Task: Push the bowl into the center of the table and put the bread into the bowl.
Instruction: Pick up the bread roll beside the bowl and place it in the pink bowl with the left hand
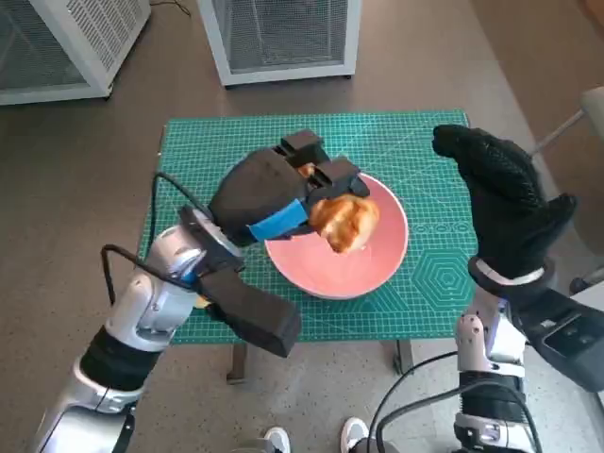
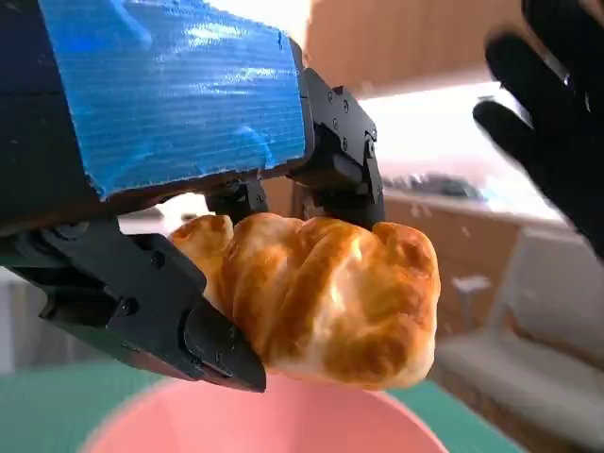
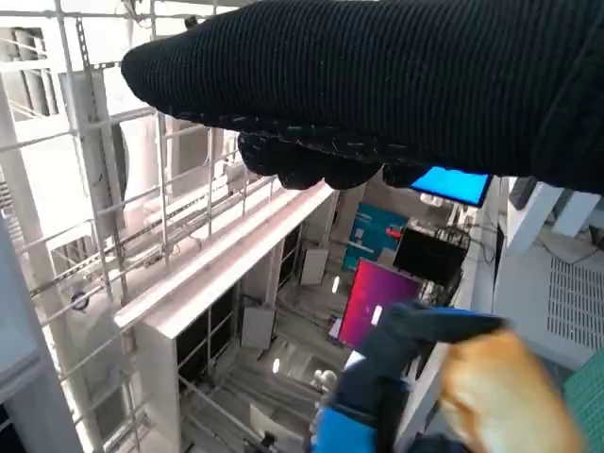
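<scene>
Bread (image 1: 344, 222) in left hand (image 1: 274, 193) above bowl (image 1: 377, 269).

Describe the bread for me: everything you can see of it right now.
The bread is a golden-brown, glossy roll with folded, knotted-looking lobes, paler in the creases; it looks whole. The left hand holds it between its black fingers, clear of any surface. It hangs above the pink bowl, which sits on the green mat. It has not yet been put in the bowl.

One bread (image 1: 344, 222), gripped in the left hand (image 1: 274, 193). One pink bowl (image 1: 377, 269) just beneath that hand. One green mat (image 1: 425, 151) under both hands. Two white cabinets (image 1: 283, 38) beyond.
</scene>
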### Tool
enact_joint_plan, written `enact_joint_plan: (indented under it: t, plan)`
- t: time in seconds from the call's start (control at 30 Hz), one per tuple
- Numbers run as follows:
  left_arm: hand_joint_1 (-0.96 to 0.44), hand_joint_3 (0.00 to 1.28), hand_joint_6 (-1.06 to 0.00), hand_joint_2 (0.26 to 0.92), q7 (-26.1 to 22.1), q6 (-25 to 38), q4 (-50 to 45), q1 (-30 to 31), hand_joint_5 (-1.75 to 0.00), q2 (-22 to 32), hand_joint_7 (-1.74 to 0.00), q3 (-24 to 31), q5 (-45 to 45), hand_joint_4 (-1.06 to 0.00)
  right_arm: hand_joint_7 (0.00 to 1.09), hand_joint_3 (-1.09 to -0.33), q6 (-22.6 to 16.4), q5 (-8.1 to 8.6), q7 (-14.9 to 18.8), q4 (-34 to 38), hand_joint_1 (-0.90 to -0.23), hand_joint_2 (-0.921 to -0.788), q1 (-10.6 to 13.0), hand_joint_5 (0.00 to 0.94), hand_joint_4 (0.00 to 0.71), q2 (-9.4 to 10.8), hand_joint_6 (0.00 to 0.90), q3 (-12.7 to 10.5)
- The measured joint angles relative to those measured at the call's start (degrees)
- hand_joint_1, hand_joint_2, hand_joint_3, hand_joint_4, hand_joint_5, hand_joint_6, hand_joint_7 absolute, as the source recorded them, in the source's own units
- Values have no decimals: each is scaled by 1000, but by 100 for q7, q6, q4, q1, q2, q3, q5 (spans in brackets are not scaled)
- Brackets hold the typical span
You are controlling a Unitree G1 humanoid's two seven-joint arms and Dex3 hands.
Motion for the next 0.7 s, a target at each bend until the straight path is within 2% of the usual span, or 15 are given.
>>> enact_joint_plan:
  t: [0.03,0.07,0.1,0.13,0.2,0.23,0.3,0.43,0.7]
  plan:
    - [0,190,-508,921,-3,-26,116,1,-1307,-43,-1309,-35,0,-530,597,-490,-1,-3,-2,-8,-378,-921,16,5,442,-2,129,-2]
    - [0,190,-508,921,-23,-34,190,4,-1307,-68,-1309,-62,0,-530,597,-490,-1,-3,-3,-14,-378,-921,29,5,442,-4,129,-3]
    - [-124,226,-479,921,-47,-39,257,9,-1098,-92,-1373,-84,1,-444,598,-490,-1,-3,-4,-20,-378,-921,40,5,442,-5,129,-3]
    - [-170,224,-405,902,-79,-42,317,19,-865,-115,-1272,-104,4,-391,599,-490,-1,-3,-4,-29,-379,-921,50,5,442,-6,129,-3]
    - [-211,131,-316,883,-145,-33,354,50,-434,-123,-784,-138,26,-324,599,-490,0,-3,-5,-53,-381,-921,61,5,444,-7,127,-3]
    - [-236,91,-300,886,-189,-18,352,65,-290,-122,-623,-148,45,-309,600,-490,0,-3,-5,-65,-381,-921,64,5,444,-9,126,-4]
    - [-300,53,-272,890,-295,24,343,94,-151,-112,-465,-168,105,-278,600,-490,1,-2,-7,-87,-381,-921,67,5,445,-13,124,-4]
    - [-429,21,-234,902,-491,128,263,138,-32,-45,-319,-179,232,-219,603,-492,2,-5,-10,-124,-379,-921,69,5,445,-13,121,-2]
    - [-524,13,-202,917,-744,292,-230,326,-1,68,-260,-24,225,-157,608,-496,3,-69,-42,-135,-377,-921,72,5,445,-12,118,1]
